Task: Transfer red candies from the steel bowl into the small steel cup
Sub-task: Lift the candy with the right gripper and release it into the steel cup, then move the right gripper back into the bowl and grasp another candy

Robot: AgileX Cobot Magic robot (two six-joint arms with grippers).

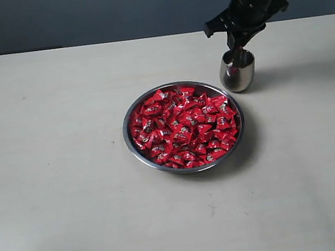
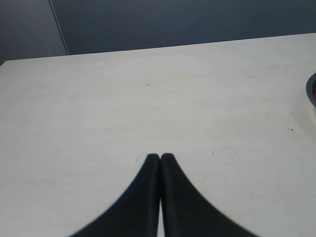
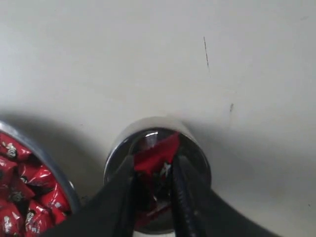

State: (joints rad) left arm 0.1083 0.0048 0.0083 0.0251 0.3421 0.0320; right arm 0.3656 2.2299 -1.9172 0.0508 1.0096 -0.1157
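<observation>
The steel bowl (image 1: 128, 137) sits mid-table, heaped with red candies (image 1: 183, 126). Just behind it to the right stands the small steel cup (image 1: 238, 73). My right gripper (image 1: 238, 50) points down into the cup's mouth. In the right wrist view the cup (image 3: 148, 124) lies right under the gripper (image 3: 154, 164), which is shut on a red candy (image 3: 159, 152) held inside the cup's opening. The bowl's rim (image 3: 45, 159) and more candies (image 3: 19, 192) show beside it. My left gripper (image 2: 160, 157) is shut and holds nothing, over bare table.
The pale tabletop (image 1: 56, 178) spreads wide around the bowl and cup. A dark wall (image 1: 77, 13) runs behind the table's far edge. A sliver of the bowl's rim (image 2: 311, 91) shows at the edge of the left wrist view.
</observation>
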